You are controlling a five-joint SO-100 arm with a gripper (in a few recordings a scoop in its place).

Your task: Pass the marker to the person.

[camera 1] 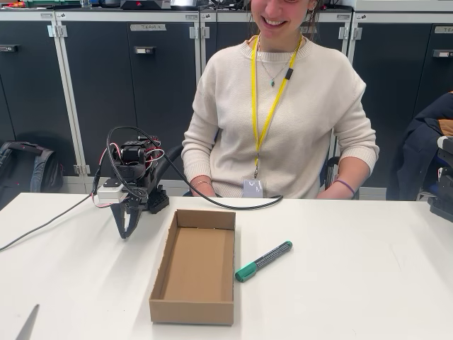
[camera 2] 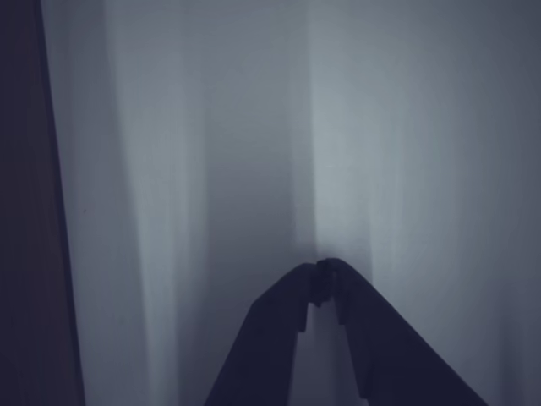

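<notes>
The marker, dark-barrelled with a teal-green cap, lies flat on the white table just right of the cardboard tray. My gripper hangs point-down to the left of the tray, far from the marker, with its tips close above the table. In the wrist view the gripper has its fingertips touching over bare table, shut with nothing held. The person in a cream sweater and yellow lanyard sits behind the table, forearms resting at its far edge.
A shallow open cardboard tray lies between gripper and marker. A black cable runs from the arm along the table's far edge. Dark cabinets stand behind, and a backpack sits on the floor at left.
</notes>
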